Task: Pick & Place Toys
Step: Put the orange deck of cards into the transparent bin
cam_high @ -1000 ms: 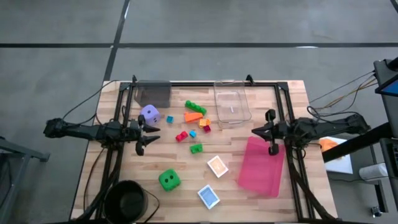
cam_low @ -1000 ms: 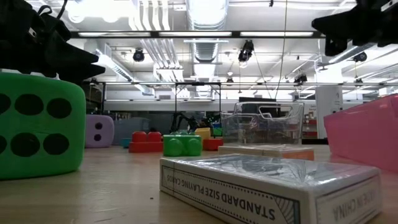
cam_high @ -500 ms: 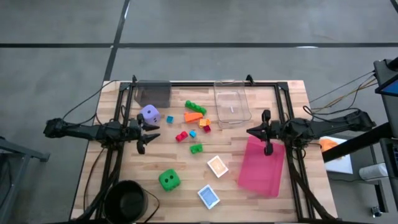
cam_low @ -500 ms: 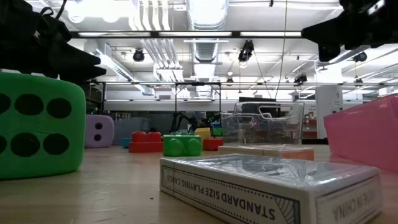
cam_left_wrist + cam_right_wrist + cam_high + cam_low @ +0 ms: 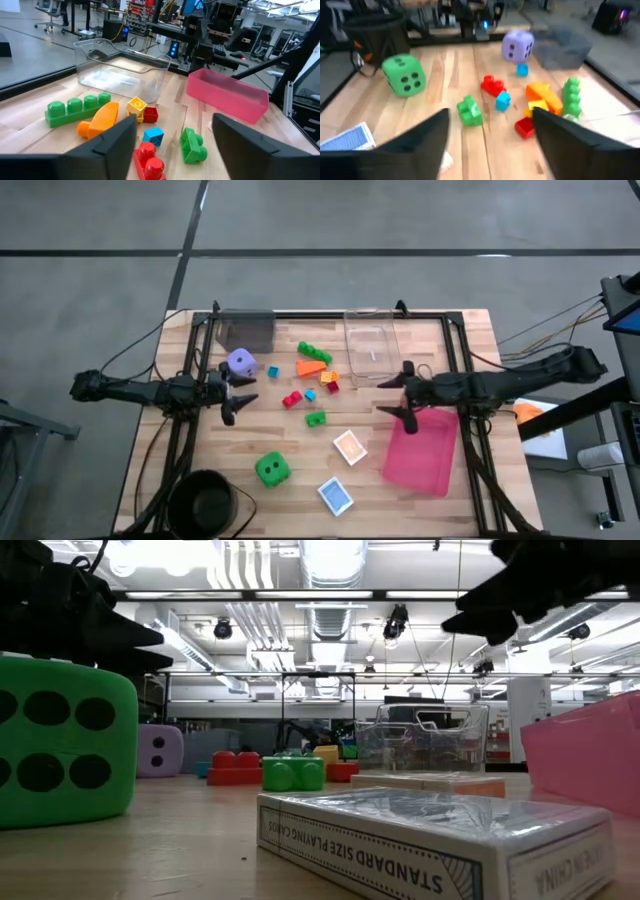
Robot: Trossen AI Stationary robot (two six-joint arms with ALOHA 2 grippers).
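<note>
You have a wooden table (image 5: 180, 470) with a pink tray (image 5: 420, 448) on its right side and a clear box (image 5: 373, 348) at the far edge. Your left gripper (image 5: 236, 388) hangs empty, fingers apart, beside the purple die (image 5: 240, 363). Your right gripper (image 5: 398, 392) hovers empty, fingers apart, by the tray's far-left corner. The green die (image 5: 271, 469) and two packets (image 5: 349, 447) lie near; small bricks (image 5: 314, 419) scatter mid-table.

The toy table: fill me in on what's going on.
Nothing is held yet. The right gripper hangs open beside the pink tray, facing the small bricks. The left gripper hangs open just below the purple die. The green die and both packets lie untouched on the table.
</note>
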